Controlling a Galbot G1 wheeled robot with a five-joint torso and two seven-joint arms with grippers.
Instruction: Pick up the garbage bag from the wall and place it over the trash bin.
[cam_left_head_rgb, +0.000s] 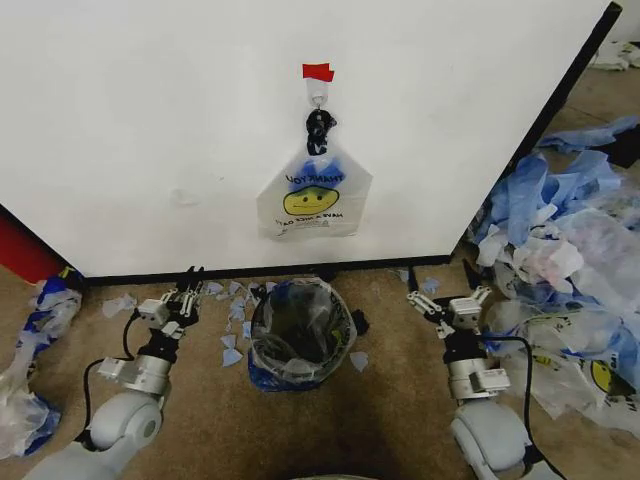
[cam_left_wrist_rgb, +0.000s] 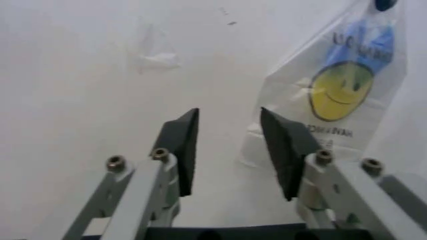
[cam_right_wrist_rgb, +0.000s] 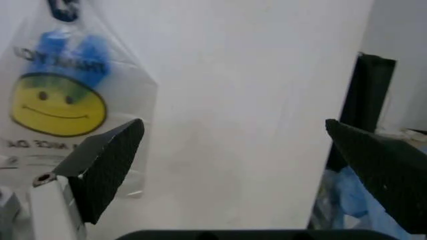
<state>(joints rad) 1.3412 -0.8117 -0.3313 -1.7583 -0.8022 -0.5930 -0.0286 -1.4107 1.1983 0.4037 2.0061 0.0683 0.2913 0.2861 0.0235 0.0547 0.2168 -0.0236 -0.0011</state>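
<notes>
Bag (cam_left_head_rgb: 314, 195) hangs flat on the wall (cam_left_head_rgb: 150, 120) from the hook under red tape (cam_left_head_rgb: 318, 72), long axis vertical, print mirrored. Bin (cam_left_head_rgb: 300, 335) on the carpet just below, already lined. Left tool (cam_left_head_rgb: 185, 290) and right tool (cam_left_head_rgb: 447, 300) both released, low, flanking the bin. Heap of bags (cam_left_head_rgb: 570, 260) at right, partly cut off.

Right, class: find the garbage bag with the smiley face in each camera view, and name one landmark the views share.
Head view: garbage bag hangs at centre from the hook, above the trash bin.
Left wrist view: upper right, beyond the open jaws.
Right wrist view: left side.
Shared landmark: the white wall behind it.
</notes>
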